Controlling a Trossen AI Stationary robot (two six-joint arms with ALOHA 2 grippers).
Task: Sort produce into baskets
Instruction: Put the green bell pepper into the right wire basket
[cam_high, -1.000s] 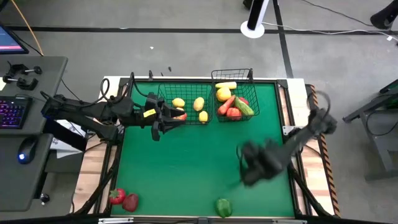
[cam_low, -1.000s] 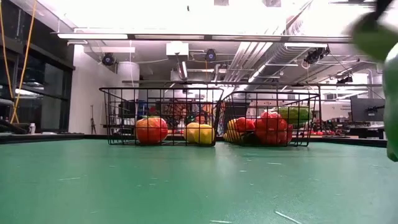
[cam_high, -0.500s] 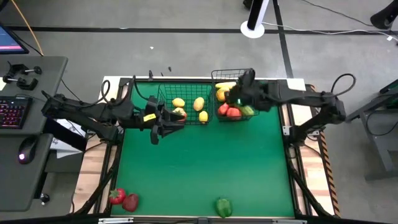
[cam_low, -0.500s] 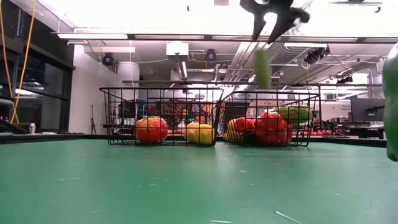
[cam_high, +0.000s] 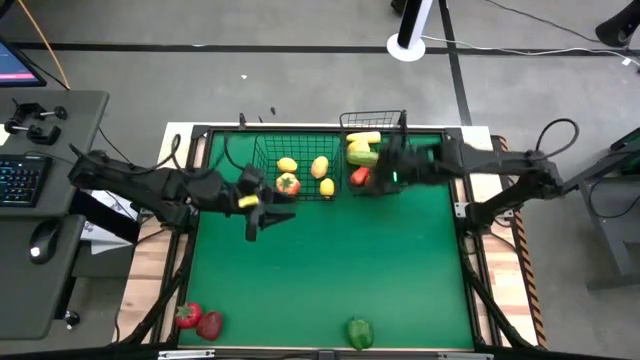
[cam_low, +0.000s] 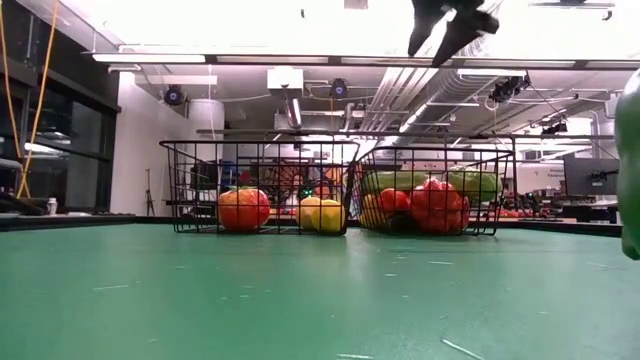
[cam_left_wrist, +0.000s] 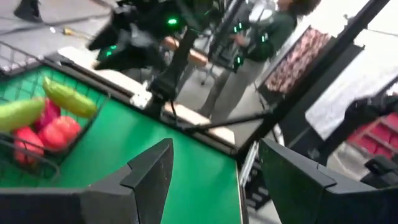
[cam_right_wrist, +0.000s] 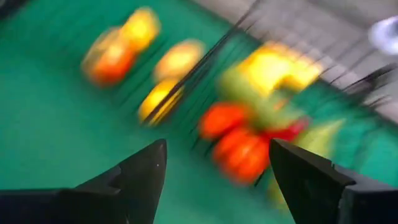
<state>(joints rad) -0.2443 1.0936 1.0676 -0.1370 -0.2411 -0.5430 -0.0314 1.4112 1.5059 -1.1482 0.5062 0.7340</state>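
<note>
Two black wire baskets stand at the table's far edge. The left basket (cam_high: 296, 166) holds yellow lemons and a red-orange piece (cam_high: 288, 183). The right basket (cam_high: 374, 150) holds a yellow pepper, red pieces and green cucumbers (cam_low: 400, 181). My right gripper (cam_high: 380, 170) hangs open and empty above the right basket; it shows high up in the low view (cam_low: 445, 28). My left gripper (cam_high: 272, 208) is open and empty just in front of the left basket's near left corner. A red pepper (cam_high: 187, 316), a red apple (cam_high: 210, 325) and a green pepper (cam_high: 359, 332) lie at the near edge.
The green mat (cam_high: 330, 260) between the baskets and the near edge is bare. The green pepper shows large at the low view's right edge (cam_low: 630, 170). A desk with keyboard and mouse (cam_high: 30, 190) stands left of the table. People stand beyond the table in the left wrist view (cam_left_wrist: 249, 56).
My right gripper swung fast from the table's near right to above the right basket carrying a green cucumber and let it go; the cucumber has dropped and now lies across the pieces in that basket. My left gripper has drawn back a little from the left basket toward the near edge.
</note>
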